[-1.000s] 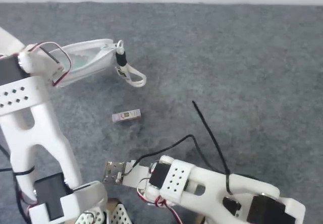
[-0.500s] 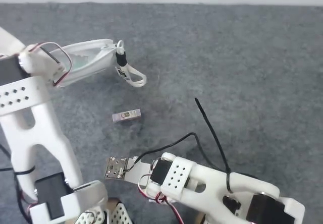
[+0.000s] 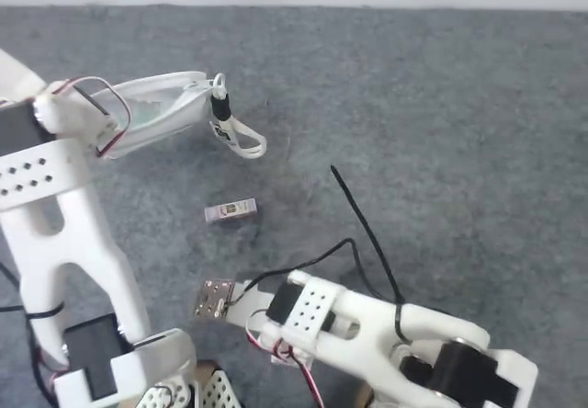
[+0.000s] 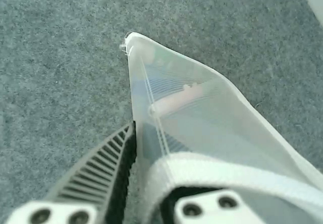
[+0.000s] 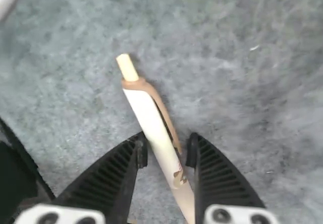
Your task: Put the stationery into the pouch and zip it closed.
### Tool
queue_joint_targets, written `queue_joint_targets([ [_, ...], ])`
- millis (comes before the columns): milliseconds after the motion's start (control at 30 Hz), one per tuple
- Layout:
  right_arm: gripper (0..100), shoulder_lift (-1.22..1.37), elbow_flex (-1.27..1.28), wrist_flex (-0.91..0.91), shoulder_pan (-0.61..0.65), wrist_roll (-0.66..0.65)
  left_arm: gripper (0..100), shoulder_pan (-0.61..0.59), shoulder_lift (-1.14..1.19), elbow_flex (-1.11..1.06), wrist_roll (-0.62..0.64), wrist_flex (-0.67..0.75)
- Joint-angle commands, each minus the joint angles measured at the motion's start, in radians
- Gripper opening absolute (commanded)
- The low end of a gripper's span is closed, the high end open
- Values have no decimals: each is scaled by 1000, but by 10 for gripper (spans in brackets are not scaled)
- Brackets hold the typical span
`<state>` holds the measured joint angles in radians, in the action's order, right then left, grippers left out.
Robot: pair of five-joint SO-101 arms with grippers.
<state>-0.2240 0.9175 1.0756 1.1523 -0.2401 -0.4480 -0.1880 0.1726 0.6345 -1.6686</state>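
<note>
A translucent white pouch [image 3: 161, 105] hangs at the far left, its mouth edge pinched in my shut left gripper [image 4: 146, 148]. Through the pouch wall [image 4: 202, 108] a pale pen-like item [image 4: 176, 100] shows inside. The pouch's zipper pull and white strap [image 3: 241, 138] dangle toward the middle. My right gripper [image 5: 166, 143] is open around a cream pen [image 5: 146, 113] with a tan clip, lying on the grey carpet. From above, that gripper [image 3: 225, 305] sits near the front edge, a little nearer than a small pinkish eraser-like block [image 3: 230, 210] lying on the carpet.
Grey carpet [image 3: 441, 105] covers the whole table. A black cable [image 3: 363, 224] sticks up and back from the right arm [image 3: 367, 334]. The left arm's white body [image 3: 55, 215] stands along the left side.
The right arm has turned and shifted left; its cable end swung left and its gripper tip moved slightly away from the front edge. The left arm and pouch stayed put.
</note>
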Motion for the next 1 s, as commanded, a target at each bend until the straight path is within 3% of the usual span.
queue_joint_targets([
  [0,137,45,-37,-22,-58,0,11,-5,-64,4,18,35],
  [100,102,47,-37,-38,-68,3,11,-5,-64,4,18,35],
  [200,4,44,-38,-51,-79,6,11,-5,-64,4,18,35],
  [500,6,13,-64,-58,-200,8,11,-5,-64,4,18,34],
  [967,6,-516,-61,107,-237,20,11,-2,-64,4,18,31],
])
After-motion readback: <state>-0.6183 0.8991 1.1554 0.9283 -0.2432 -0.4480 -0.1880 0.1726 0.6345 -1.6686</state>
